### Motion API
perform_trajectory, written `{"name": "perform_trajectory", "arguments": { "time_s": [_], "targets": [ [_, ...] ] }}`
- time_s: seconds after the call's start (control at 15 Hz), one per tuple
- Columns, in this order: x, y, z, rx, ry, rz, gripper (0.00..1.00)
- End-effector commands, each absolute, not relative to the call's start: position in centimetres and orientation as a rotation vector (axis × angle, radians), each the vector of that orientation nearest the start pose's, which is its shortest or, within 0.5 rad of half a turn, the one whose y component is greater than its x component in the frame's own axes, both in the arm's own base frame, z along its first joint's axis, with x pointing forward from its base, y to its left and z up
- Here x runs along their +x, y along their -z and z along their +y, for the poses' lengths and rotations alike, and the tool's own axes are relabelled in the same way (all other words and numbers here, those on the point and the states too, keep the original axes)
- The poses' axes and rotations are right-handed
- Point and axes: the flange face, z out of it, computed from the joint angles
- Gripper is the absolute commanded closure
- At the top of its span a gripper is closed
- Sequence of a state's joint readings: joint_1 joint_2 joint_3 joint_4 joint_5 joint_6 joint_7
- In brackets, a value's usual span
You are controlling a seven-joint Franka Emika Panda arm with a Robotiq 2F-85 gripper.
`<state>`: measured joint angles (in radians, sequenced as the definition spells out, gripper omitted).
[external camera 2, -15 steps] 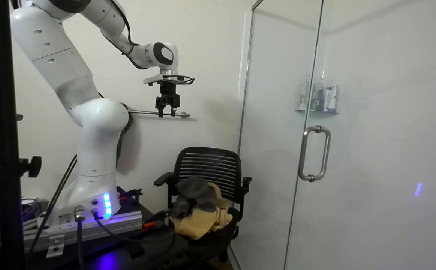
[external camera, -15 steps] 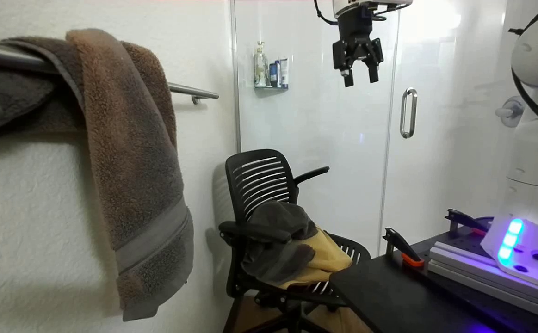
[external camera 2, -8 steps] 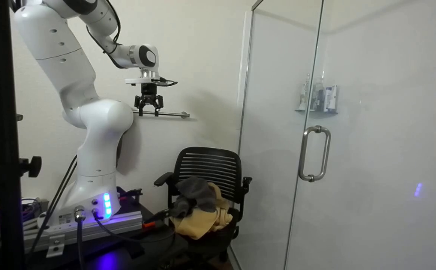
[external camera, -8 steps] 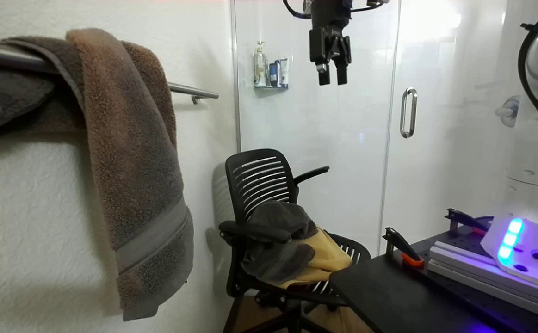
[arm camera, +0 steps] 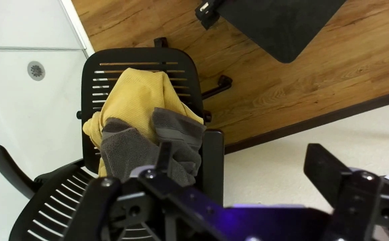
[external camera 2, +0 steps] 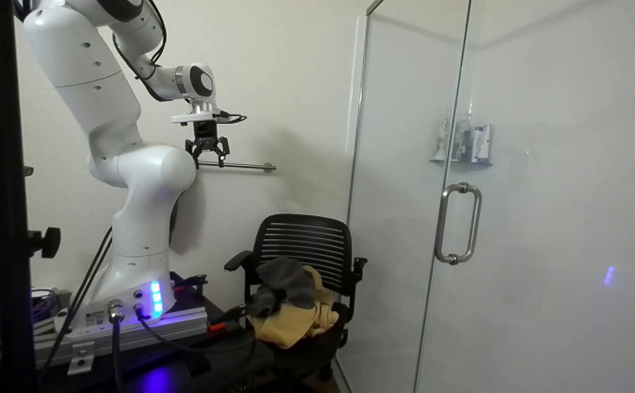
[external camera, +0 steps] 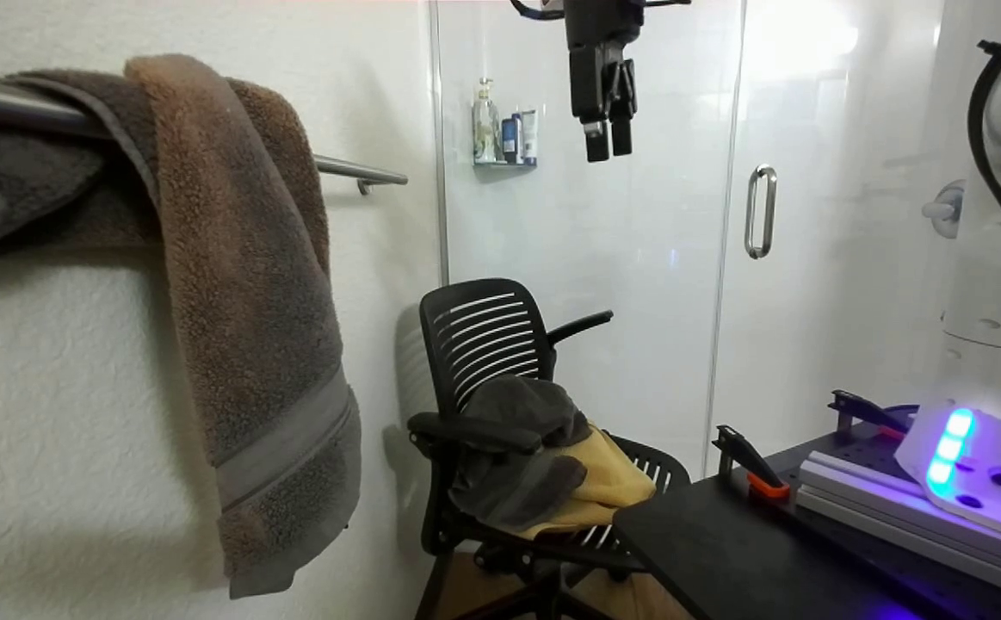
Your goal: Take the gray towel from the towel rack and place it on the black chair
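A gray-brown towel [external camera: 250,327] hangs folded over the metal towel rack [external camera: 354,170] on the wall in an exterior view. The arm mostly hides it in the other camera's picture, where the rack's end [external camera 2: 251,166] shows. The black chair [external camera: 509,289] stands in the corner; its back [external camera 2: 302,219] and seat [arm camera: 140,54] also show. A dark gray towel [external camera: 517,413] and a yellow cloth [external camera: 608,469] lie bunched on its seat, also in the wrist view [arm camera: 127,150]. My gripper [external camera: 609,145] is open and empty, pointing down, high above the chair and apart from the hanging towel; its fingers [arm camera: 239,154] are wide apart.
A black table [external camera: 724,534] with clamps [external camera: 750,461] and the robot base stands beside the chair. A glass shower door with a metal handle [external camera 2: 458,224] is behind and to the side. A corner shelf holds bottles [external camera: 504,133]. The chair's armrest [arm camera: 213,160] sticks up.
My gripper has moved left in both exterior views, toward the hanging towel's side, and has turned slightly in view. It stays open. The towels and chair have not moved.
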<state>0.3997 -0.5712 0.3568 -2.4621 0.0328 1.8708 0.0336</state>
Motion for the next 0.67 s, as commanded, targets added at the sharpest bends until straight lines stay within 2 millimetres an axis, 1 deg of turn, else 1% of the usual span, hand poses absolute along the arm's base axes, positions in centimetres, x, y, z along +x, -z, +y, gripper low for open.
{"name": "perform_trajectory", "arguments": {
  "time_s": [0.0,0.13,0.2,0.47,0.53,0.6],
  "targets": [
    [26.6,-46.8,29.0,-2.966,-0.003,-1.242,0.00],
    [25.6,-46.4,31.4,-2.859,0.036,-1.331,0.00],
    [25.2,-46.4,32.4,-2.801,0.083,-1.365,0.00],
    [24.1,-47.1,35.7,-2.600,0.322,-1.363,0.00],
    [23.8,-47.2,36.4,-2.554,0.363,-1.368,0.00],
    [23.5,-46.8,37.0,-2.528,0.359,-1.392,0.00]
  ]
}}
